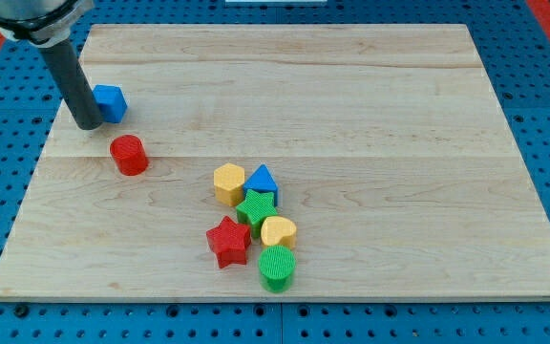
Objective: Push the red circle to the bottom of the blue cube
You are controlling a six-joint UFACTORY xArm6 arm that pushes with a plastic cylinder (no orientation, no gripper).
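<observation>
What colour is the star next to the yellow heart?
Green: the green star shows plainly in the camera view, beside the yellow heart.

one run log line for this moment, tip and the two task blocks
tip: at the blue cube's left side | blue cube: upper left of board | red circle: just below cube, apart from it | tip not on red circle

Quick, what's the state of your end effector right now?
No claw: my tip holds nothing, resting left of the blue cube, above-left of the red circle.
</observation>
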